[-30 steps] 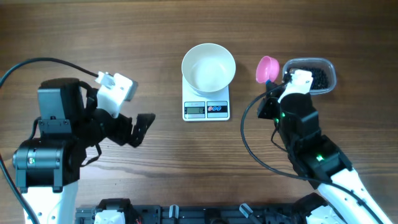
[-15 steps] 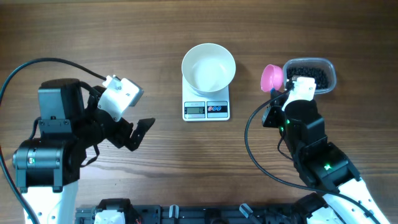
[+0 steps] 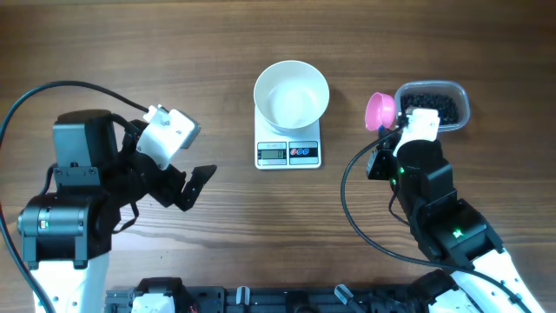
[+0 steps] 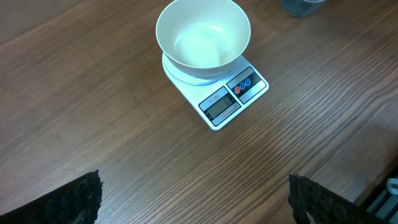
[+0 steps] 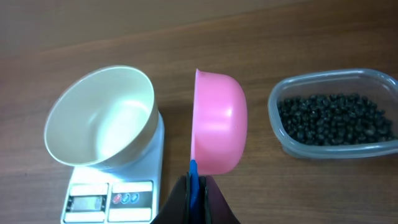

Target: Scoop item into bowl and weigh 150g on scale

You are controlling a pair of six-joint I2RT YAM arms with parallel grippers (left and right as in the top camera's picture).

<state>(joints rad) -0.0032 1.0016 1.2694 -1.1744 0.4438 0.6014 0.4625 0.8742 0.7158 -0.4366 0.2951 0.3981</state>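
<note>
Bench: the wood-grain bench (image 3: 217, 43) is carrying the whole set-up, with one arm standing at each side.
Scale: the white scale (image 3: 288, 154) is sitting near the middle of the bench, its grey display and three round buttons facing the robot.
Bowl: the glossy white bowl (image 3: 291, 94) is resting upright on the scale's platform, covering most of it. Its white inside is lying open to the overhead camera.
Tub: the clear plastic tub (image 5: 329, 148) is standing on the bench to the right of the scale, apart from it.
Pellets: the black pellets (image 5: 333, 118) are lying as a dark heap inside the tub, covering its floor.
Scoop: the pink scoop (image 5: 217, 124) is hanging in the air between bowl and tub, just beside the tub's left end. It is tipping on its side with its rim turned toward the bowl. The wrist camera is showing only its outer shell, so I cannot tell what is inside.
Right hand: the right hand (image 5: 198, 186) is pinching the scoop's blue handle (image 5: 193, 174), its fingers pressing together on it just below the cup.
Left hand: the left hand (image 3: 189, 185) is hovering over the bench to the left of the scale, well apart from it. Its fingers (image 4: 74, 202) are spreading wide and holding nothing.
</note>
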